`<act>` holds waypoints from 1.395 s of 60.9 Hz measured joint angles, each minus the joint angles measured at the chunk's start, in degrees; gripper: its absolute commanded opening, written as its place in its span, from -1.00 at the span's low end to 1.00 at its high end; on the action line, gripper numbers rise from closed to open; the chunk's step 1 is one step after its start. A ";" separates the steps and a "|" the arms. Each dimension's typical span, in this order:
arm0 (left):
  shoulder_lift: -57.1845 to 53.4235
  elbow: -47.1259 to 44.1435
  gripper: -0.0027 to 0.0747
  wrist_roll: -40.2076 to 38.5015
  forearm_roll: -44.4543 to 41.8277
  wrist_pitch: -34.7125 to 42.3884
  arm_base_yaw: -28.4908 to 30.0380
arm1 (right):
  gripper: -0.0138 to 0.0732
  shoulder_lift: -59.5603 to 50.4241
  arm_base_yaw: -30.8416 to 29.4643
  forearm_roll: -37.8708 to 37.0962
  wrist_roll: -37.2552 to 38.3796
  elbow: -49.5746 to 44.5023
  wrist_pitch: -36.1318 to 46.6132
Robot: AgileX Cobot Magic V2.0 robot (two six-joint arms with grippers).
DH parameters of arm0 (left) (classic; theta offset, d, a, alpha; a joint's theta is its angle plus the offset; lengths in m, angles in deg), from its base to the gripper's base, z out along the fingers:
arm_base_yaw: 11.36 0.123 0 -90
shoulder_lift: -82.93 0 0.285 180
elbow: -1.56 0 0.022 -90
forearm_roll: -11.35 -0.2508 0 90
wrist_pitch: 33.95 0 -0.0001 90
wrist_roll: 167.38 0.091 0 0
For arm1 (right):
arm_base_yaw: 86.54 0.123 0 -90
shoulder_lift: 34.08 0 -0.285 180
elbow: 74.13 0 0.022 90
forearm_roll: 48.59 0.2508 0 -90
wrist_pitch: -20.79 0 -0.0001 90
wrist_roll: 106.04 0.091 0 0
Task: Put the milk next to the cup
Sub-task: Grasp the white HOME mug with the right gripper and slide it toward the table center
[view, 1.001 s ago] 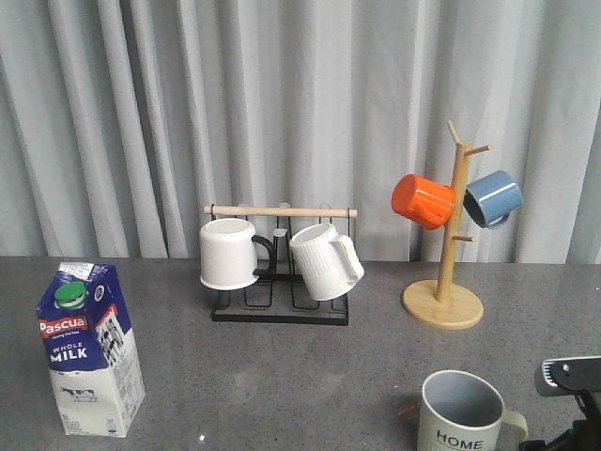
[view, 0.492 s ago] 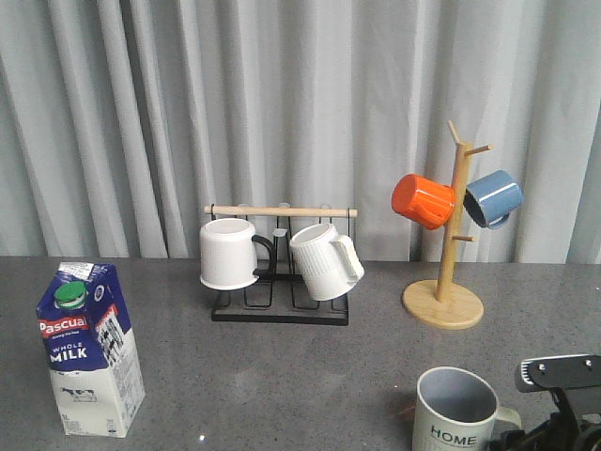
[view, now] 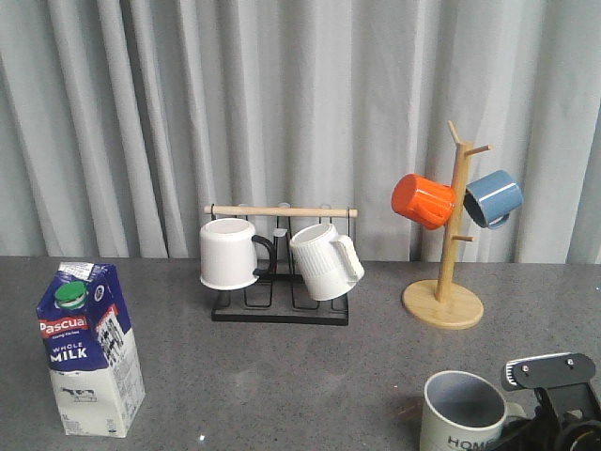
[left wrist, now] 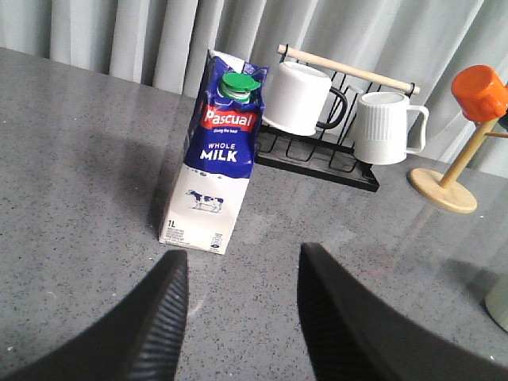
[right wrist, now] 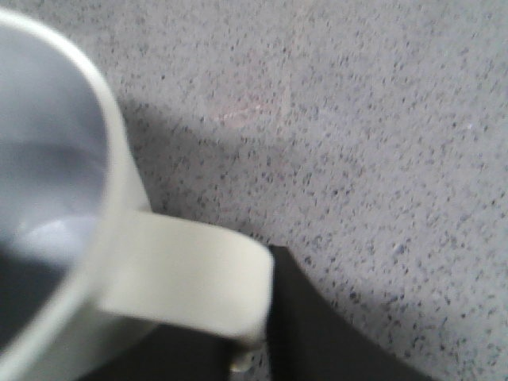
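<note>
- Blue-and-white, your milk (view: 90,349) stands upright on the grey table (view: 282,376) at its front left, well apart from the cup (view: 464,412) at the front right.
- Your left gripper (left wrist: 242,313) hangs well short of the carton with its fingers (left wrist: 155,317) spread, nothing between them.
- Your right gripper (right wrist: 262,349) is down at the cup's handle (right wrist: 186,282), one dark finger touching the handle's end; you cannot tell from these views whether it is closed on it.
- Behind, a black rack (view: 280,282) carries two white mugs (view: 228,254), and a wooden tree (view: 449,244) carries an orange and a blue one.
</note>
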 measured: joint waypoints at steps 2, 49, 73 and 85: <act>0.00 0.00 -0.09 0.00 0.00 0.00 0.00 | -0.71 0.00 0.00 -0.05 -0.10 0.00 0.25; 0.00 0.00 -0.09 0.00 0.00 -0.01 0.00 | -0.65 12.13 15.71 2.67 2.08 24.06 -13.78; 0.00 0.00 -0.09 0.00 0.00 -0.01 0.00 | 0.05 13.25 15.94 2.91 2.51 24.42 -20.81; 0.00 0.00 -0.09 0.00 0.00 -0.01 0.00 | 0.20 11.74 15.94 2.91 2.51 24.42 -24.41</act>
